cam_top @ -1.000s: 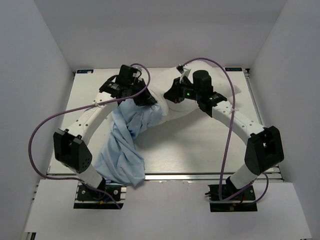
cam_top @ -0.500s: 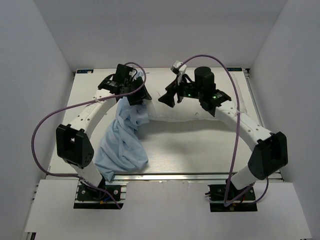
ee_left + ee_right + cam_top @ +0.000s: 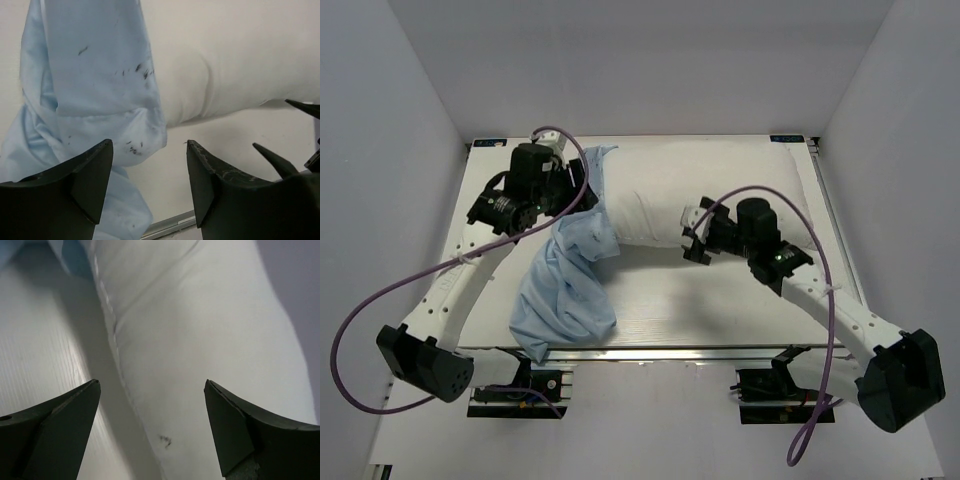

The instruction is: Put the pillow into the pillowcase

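The plump white rectangular pillow (image 3: 720, 190) lies across the far side of the table (image 3: 720, 300), its left end covered by the wrinkled light-blue fabric pillowcase (image 3: 565, 290); the left gripper (image 3: 147, 147) and right gripper (image 3: 150, 385) both gape, empty. Better to pinch the case's hem alone, then draw it rightward.

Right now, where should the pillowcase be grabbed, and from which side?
Probably the pillowcase edge where it caps the pillow's left end. There the cloth bulges over the plump corner, while the rest trails crumpled toward the table's near edge. Come from the left with the open left hand, which faces that fold.
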